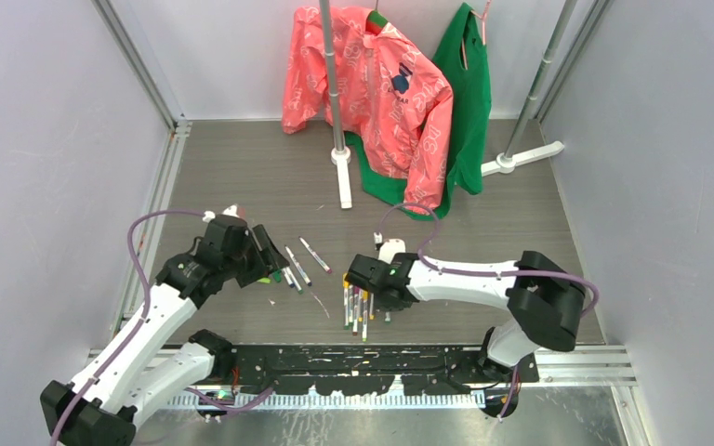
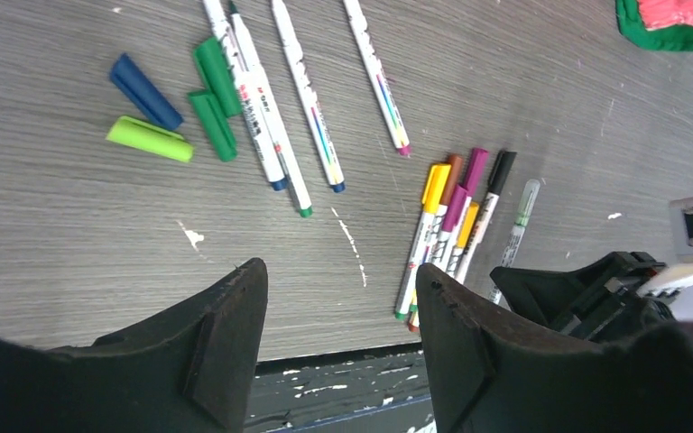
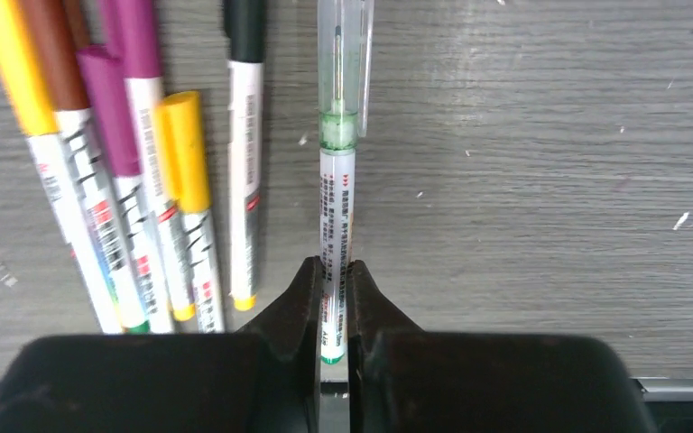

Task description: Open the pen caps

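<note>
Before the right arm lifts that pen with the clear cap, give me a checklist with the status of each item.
1. Right gripper shut on the barrel of the clear-capped pen: ok.
2. Clear cap on the pen and free of the fingers: ok.
3. Black-capped pen lies apart from the gripped one: ok.
4. Left gripper open and empty, ready for the cap: ok.
5. Left gripper lined up with the clear cap: not ok, it is off to one side.
6. Grip firm enough to resist a pull: cannot tell.
</note>
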You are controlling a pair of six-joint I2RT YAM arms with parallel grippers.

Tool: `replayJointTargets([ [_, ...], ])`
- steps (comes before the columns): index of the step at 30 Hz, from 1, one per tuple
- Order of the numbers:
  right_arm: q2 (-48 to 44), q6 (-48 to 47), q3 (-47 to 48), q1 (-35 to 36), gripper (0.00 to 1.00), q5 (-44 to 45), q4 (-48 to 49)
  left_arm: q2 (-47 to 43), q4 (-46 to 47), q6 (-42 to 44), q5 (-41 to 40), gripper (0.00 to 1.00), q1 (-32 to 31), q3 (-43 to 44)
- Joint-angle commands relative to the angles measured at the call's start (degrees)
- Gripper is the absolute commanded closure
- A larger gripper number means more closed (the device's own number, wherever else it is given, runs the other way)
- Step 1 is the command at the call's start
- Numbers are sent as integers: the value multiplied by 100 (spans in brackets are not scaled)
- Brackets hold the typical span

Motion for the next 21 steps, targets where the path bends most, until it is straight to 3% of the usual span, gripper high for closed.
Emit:
replayJointTargets([
  [1,-633,-511,611,81,99,170,-352,212,640,-112,567,38,-17,45],
  [13,-1001,-1005,1056,233,99,-721,294,681,2066,-1087,1424,38,-26,-285],
  [21,-754,-1127,1358,282,99,-1209,619,869,2370,-1326,1596,38,-126,-181],
])
